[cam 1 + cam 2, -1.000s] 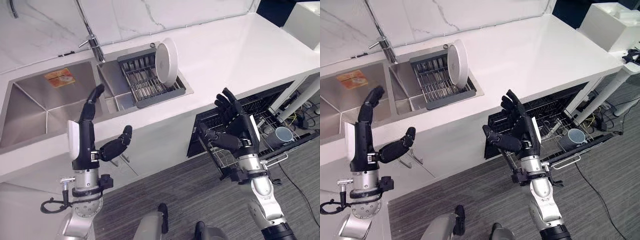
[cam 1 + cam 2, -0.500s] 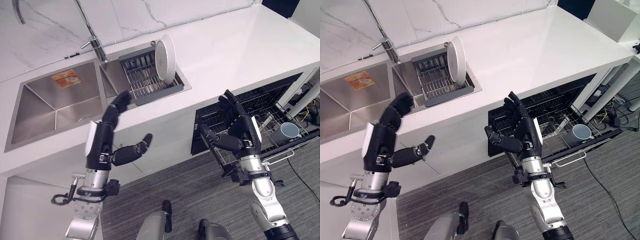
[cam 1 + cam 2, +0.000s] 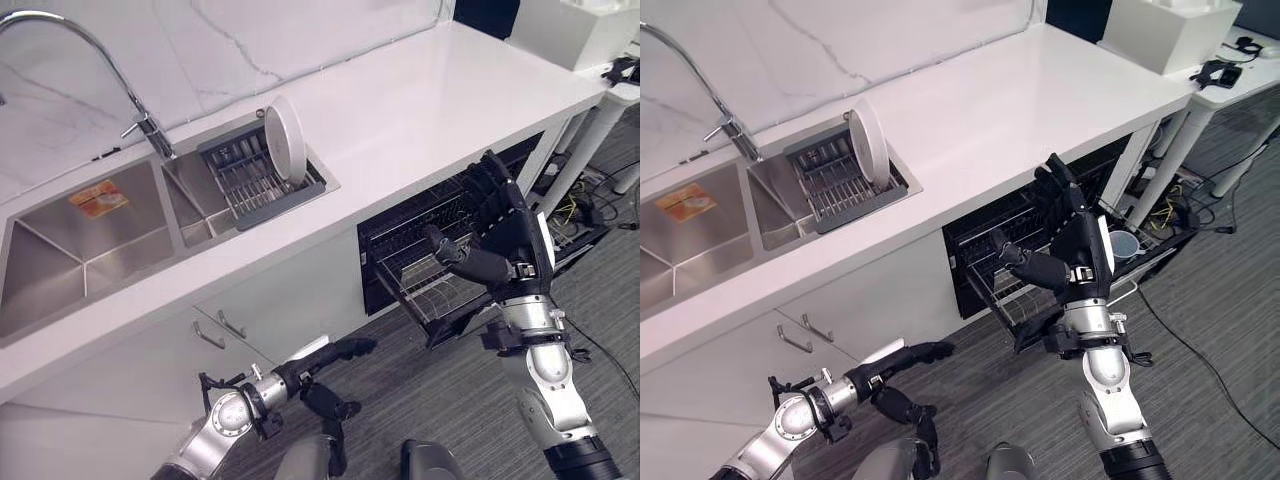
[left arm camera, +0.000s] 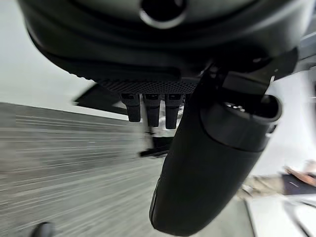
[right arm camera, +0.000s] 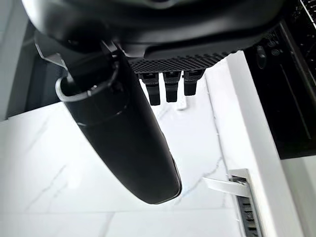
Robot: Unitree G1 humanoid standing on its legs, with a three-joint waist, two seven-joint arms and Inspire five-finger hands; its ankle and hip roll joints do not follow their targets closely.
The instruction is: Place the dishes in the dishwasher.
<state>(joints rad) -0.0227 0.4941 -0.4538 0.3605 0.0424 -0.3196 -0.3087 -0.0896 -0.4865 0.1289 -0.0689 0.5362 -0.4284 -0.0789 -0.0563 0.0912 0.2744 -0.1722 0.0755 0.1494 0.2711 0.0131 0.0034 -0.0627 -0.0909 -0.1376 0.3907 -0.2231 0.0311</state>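
A plate (image 3: pixel 285 138) stands on edge in a drying rack (image 3: pixel 262 178) set into the surface (image 3: pixel 430 105), upper middle of the frame. The sink (image 3: pixel 80 250) lies left of it. At right, below the surface, the dishwasher rack (image 3: pixel 440 285) juts out, a mug (image 3: pixel 1124 243) inside.

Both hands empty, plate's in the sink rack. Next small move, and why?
Probably keep lowering the left hand, away from the white plate: it stands upright in the grey drying rack, untouched. The left hand hangs low, open; the right hand, also open, hovers by the pulled-out dishwasher rack.
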